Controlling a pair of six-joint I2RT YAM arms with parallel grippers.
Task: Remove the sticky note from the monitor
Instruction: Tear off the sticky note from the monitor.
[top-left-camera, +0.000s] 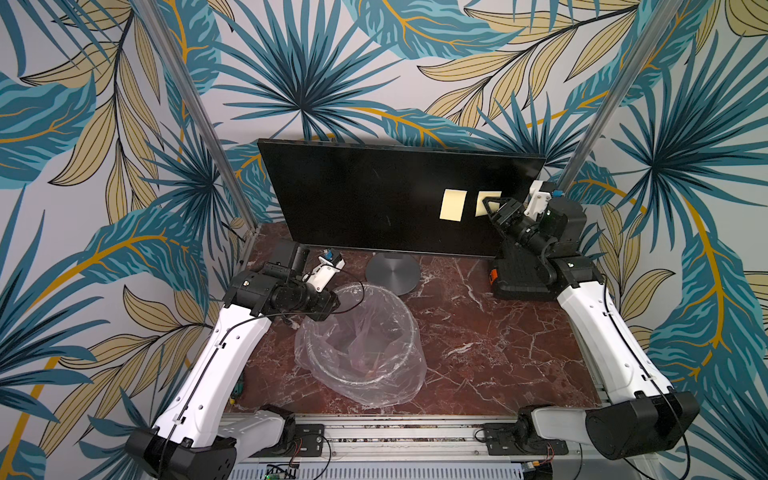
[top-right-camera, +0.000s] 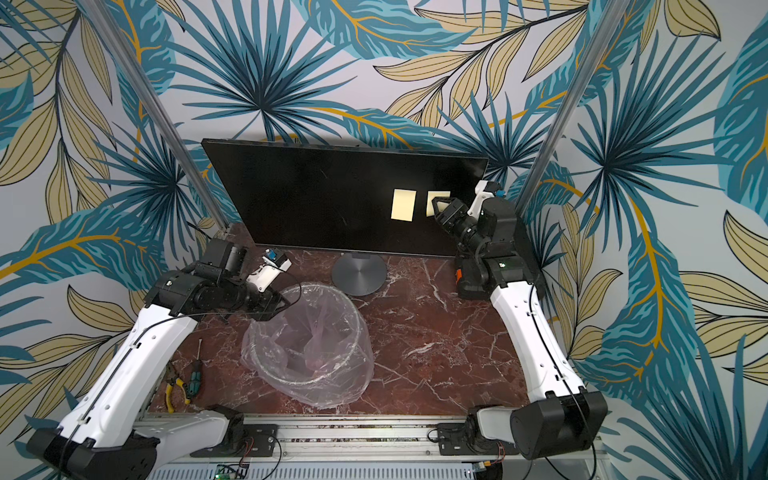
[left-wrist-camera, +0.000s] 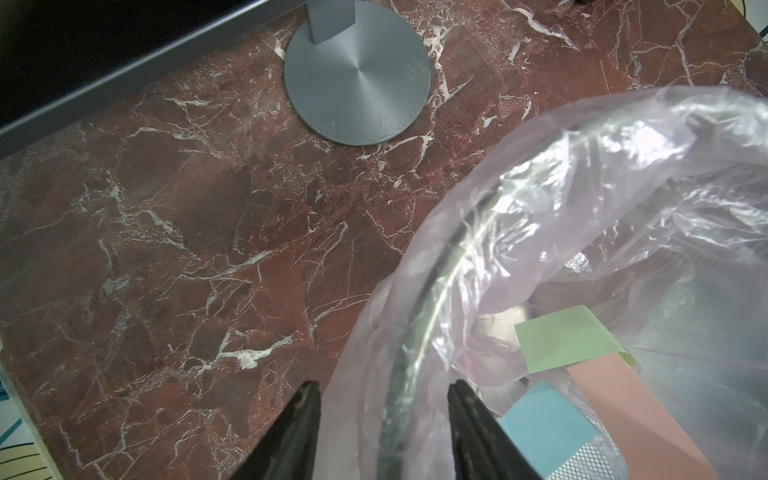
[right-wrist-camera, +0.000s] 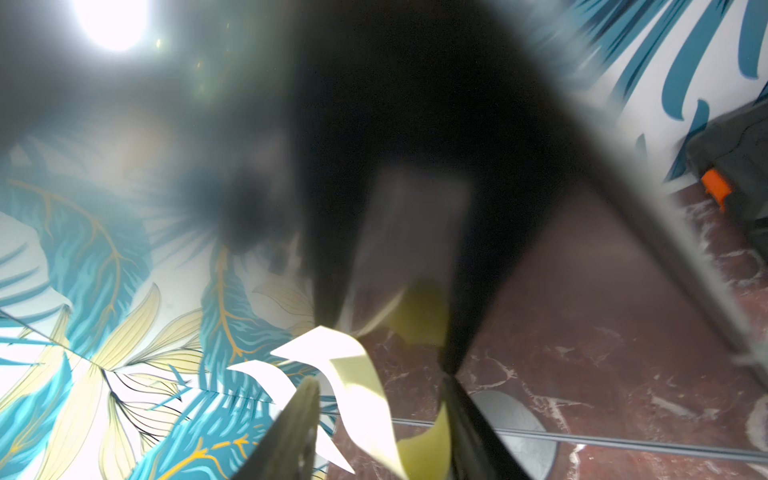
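The monitor (top-left-camera: 374, 195) (top-right-camera: 332, 195) stands at the back with two pale yellow sticky notes on the right of its black screen. One sticky note (top-left-camera: 452, 204) (top-right-camera: 403, 204) lies flat and untouched. My right gripper (top-left-camera: 491, 208) (top-right-camera: 438, 208) is at the other sticky note (top-left-camera: 482, 198) (top-right-camera: 437, 196). In the right wrist view that note (right-wrist-camera: 361, 390) curls away from the screen between the fingers of the right gripper (right-wrist-camera: 380, 386), whose jaws stand apart. My left gripper (top-left-camera: 330, 308) (left-wrist-camera: 384, 388) is open, straddling the bin's rim.
A clear bin (top-left-camera: 411, 332) lined with a thin plastic bag stands mid-table, holding green (left-wrist-camera: 569, 340), blue (left-wrist-camera: 544, 428) and pink (left-wrist-camera: 623, 411) notes. The monitor's round grey base (top-left-camera: 392, 272) is behind it. A black case (top-left-camera: 523, 278) lies right; hand tools (top-right-camera: 178, 386) lie left.
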